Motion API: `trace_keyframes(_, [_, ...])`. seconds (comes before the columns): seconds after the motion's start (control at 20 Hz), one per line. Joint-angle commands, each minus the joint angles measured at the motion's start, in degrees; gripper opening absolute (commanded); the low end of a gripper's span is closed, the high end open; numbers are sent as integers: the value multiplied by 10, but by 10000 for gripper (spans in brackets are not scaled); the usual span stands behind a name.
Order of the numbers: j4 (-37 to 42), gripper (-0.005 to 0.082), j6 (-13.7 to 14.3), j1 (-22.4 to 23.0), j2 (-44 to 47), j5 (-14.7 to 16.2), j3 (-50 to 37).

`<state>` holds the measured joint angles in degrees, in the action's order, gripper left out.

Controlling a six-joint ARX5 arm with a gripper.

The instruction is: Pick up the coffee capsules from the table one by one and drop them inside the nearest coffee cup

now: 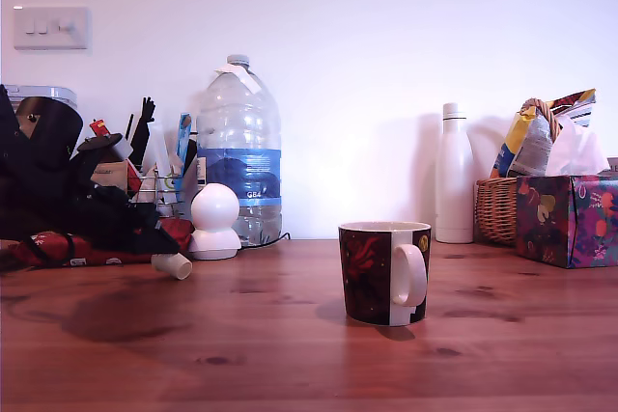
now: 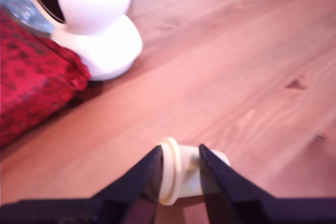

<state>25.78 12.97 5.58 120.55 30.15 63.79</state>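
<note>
The wooden desk [image 1: 290, 335] carries all items. A large clear water bottle [image 1: 238, 147] stands at the desk's rear edge, toward the exterior view's left. A white bottle [image 1: 454, 176] stands at the rear edge toward that view's right. The coffee cup [image 1: 384, 272], dark with a red floral pattern and white handle, stands upright near the desk's middle, well apart from the arm. A round white figure [image 1: 214, 221] sits just in front of the water bottle. The claw [image 2: 179, 174] is clenched on the cream-beige capsule [image 2: 181, 174], gripped by its body, lying sideways near the figure.
</note>
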Motion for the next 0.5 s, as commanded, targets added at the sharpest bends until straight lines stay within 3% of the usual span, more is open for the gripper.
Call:
trace_keyframes(0.0, [-8,160,-6,2,-26,12,-14])
trace_keyframes(0.45, [-54,169,-14,-1,-56,48,-14])
